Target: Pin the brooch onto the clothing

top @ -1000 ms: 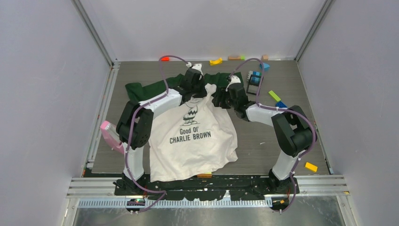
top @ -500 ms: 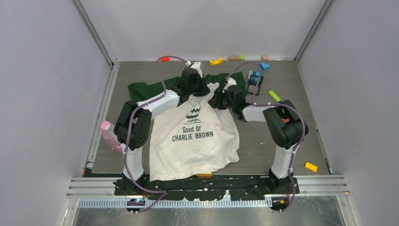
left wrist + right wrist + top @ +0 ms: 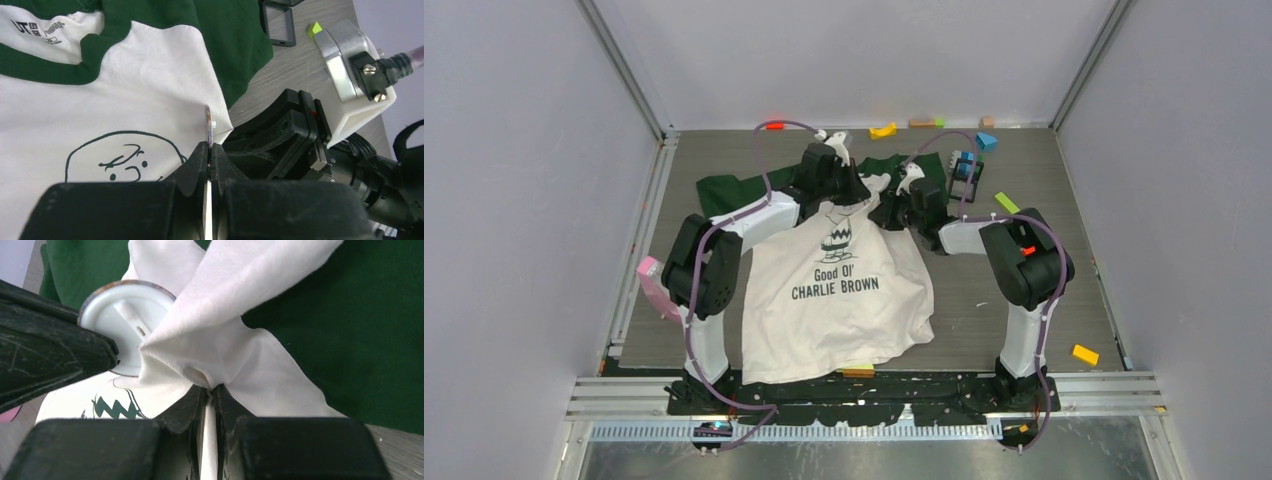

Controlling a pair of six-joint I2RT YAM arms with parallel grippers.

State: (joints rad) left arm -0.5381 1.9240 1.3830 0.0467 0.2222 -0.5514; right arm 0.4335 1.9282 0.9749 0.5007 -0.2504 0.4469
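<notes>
1. My left arm point(image 3: 754, 215) reaches forward from its base along the left side of the clothing point(image 3: 844, 320). The elbow is raised, and the forearm angles inward toward the cartoon print point(image 3: 836, 232).
2. My left hand point(image 3: 210, 148) hangs just above the top of the print. It is clenched on the brooch point(image 3: 208, 121), which stands upright and edge-on between the tips.
3. My right arm point(image 3: 969, 235) is folded sharply, with its elbow high and well to the right of the print. Its forearm runs back leftward toward the print.
4. My right hand point(image 3: 210, 390) sits just to the upper right of the print, facing my left hand. It is clamped on a pinched-up fold of the white fabric.
5. The brooch is just past the print's head, toward the right shoulder. Seen from my right wrist, its pale back and pin face the gathered fold, which touches it. I cannot tell whether the pin has gone through the cloth.
6. The clothing lies on the surface point(image 3: 984, 300) with the print facing up. Its green collar and sleeves lie on the far side of the print.
</notes>
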